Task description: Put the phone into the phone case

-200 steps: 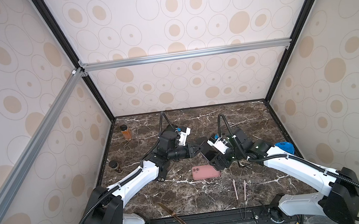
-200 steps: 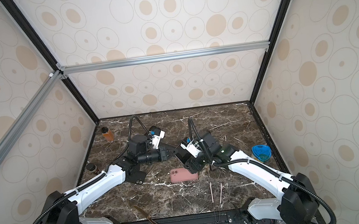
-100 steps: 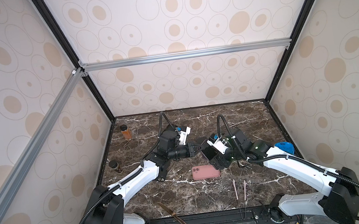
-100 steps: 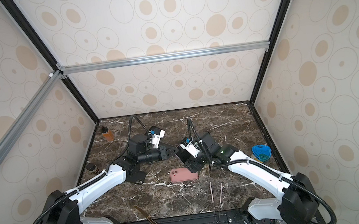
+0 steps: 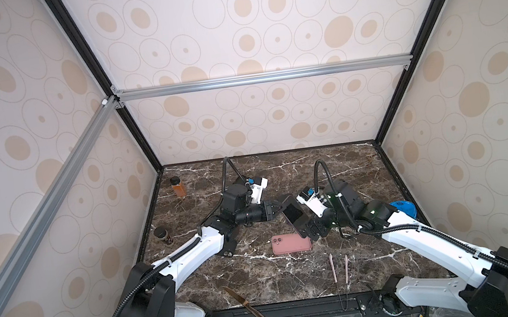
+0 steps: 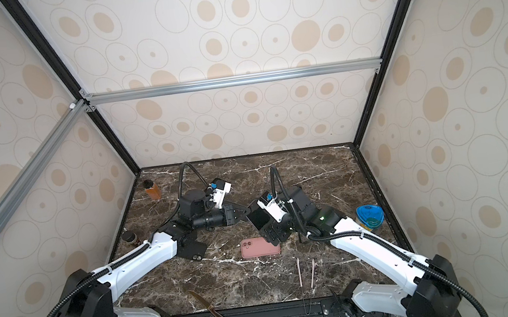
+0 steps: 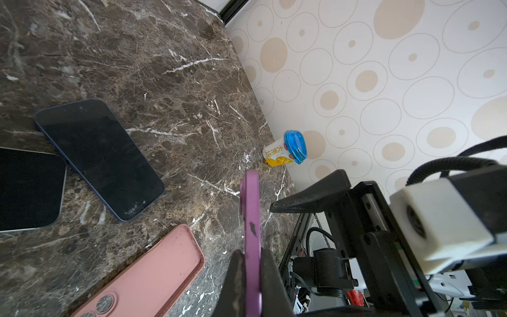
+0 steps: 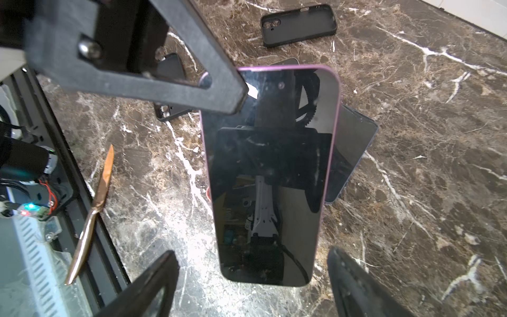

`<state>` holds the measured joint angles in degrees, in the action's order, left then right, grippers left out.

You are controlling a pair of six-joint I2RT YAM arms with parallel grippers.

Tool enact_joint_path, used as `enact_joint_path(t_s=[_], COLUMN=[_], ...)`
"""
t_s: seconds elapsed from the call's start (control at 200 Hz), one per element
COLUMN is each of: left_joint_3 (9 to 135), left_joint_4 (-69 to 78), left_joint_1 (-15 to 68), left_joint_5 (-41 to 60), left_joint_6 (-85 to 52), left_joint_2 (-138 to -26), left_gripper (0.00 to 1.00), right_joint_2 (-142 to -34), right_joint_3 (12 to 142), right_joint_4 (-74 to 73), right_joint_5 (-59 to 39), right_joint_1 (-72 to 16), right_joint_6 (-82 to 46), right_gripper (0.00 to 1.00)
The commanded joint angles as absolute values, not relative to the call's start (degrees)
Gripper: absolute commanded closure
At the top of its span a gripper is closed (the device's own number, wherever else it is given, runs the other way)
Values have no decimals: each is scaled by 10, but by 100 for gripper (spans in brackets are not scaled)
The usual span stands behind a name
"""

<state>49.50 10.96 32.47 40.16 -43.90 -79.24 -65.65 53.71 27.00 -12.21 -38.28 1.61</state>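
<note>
A purple-edged phone (image 8: pixel 269 175) with a dark screen hangs tilted above the table in both top views (image 5: pixel 294 215) (image 6: pixel 260 219). My left gripper (image 7: pixel 252 263) is shut on its upper end, seen edge-on in the left wrist view. My right gripper (image 8: pixel 251 255) is open, its jaws standing off either side of the phone's lower end without touching it. A pink phone case (image 5: pixel 291 243) (image 7: pixel 153 269) lies flat on the marble just in front of and below the phone.
A dark blue phone (image 7: pixel 101 159) and another dark slab (image 7: pixel 27 189) lie on the table beneath. A black case (image 8: pixel 299 24) lies farther off. A knife (image 5: pixel 246 305) and two pink sticks (image 5: pixel 333 266) lie near the front edge. A blue-lidded cup (image 5: pixel 403 208) stands right; two bottles (image 5: pixel 178 186) (image 5: pixel 163 235) stand left.
My right gripper's jaws have spread apart and let go of the phone's lower end. The left gripper keeps its hold on the upper end. The phone has barely moved.
</note>
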Motion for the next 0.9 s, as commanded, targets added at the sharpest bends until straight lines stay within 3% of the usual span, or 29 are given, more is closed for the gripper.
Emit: enact_joint_path(t_s=[0.0,0.495,0.895], left_joint_3=[485,354,282], left_joint_4=[180,455,651], left_joint_1=[315,276,248], left_joint_5=[413,376,361], left_joint_6=[-424,-502,-607], left_joint_2=[-761,-677,-638], left_gripper=[100,100,100], right_joint_2=[-634,-525,-530], right_joint_3=[527,399,369], right_joint_4=[271,60,-42], right_joint_5=[-132,-180,-215], right_joint_1=[-386,-386,-383], right_joint_6=[-6,-219,-287], right_gripper=[12,9,3])
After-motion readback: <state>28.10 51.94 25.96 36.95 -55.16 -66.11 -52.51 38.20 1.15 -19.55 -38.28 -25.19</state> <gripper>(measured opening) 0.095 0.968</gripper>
